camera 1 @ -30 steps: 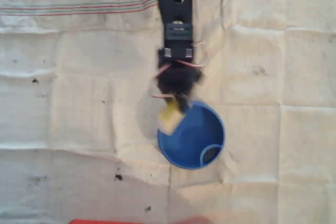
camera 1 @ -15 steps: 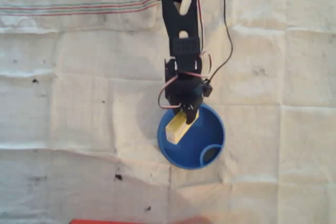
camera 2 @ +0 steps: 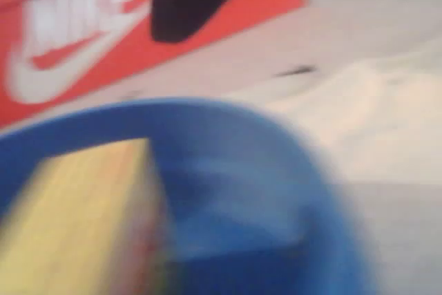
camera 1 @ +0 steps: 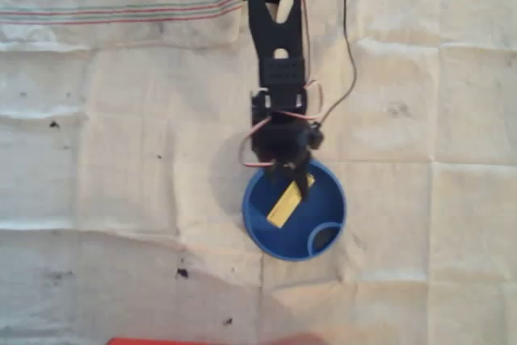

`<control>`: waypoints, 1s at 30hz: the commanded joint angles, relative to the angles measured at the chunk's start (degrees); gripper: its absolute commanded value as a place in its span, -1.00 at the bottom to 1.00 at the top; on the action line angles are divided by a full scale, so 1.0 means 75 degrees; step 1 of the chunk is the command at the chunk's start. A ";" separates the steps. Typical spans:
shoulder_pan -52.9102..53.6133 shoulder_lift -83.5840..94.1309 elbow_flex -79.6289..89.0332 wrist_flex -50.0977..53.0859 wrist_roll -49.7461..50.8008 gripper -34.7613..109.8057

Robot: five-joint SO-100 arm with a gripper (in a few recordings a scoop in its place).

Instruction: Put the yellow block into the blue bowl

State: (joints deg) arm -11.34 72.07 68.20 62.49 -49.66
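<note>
In the overhead view, the black arm is reaching down from the far edge, and its end effector point(camera 1: 292, 177) is hanging over the far rim of the blue bowl point(camera 1: 262, 232). The yellow block point(camera 1: 288, 199) is lying tilted inside the bowl, its upper end just beside the fingertips; whether the fingers are gripping it I cannot tell. The bowl is sitting on a creased white cloth-covered surface point(camera 1: 121, 159). In the blurred wrist view, an orange shoebox point(camera 2: 83, 32) is standing beyond the bowl.

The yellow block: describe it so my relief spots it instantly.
Find the round bright-blue plastic bowl on the creased white cloth. The flat pale-yellow rectangular bar lies diagonally inside it, under the black end effector, the only yellow thing there.
</note>
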 commanded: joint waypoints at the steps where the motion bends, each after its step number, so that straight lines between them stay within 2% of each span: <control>1: 0.0047 0.1723 -0.0551 0.0785 0.0141 -0.50; 3: 0.0059 0.2004 -0.0539 0.1230 0.0258 -0.55; 8: 0.0117 0.3000 -0.0539 0.2191 0.1277 -0.52; 21: 0.0023 0.5379 -0.0492 0.3832 0.4945 -0.52; 26: 0.0012 0.6082 -0.0094 0.4207 0.5297 -0.52; 30: -0.0199 0.7406 0.1219 0.4160 0.5262 -0.52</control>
State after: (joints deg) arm -11.07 118.04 72.51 93.96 -10.81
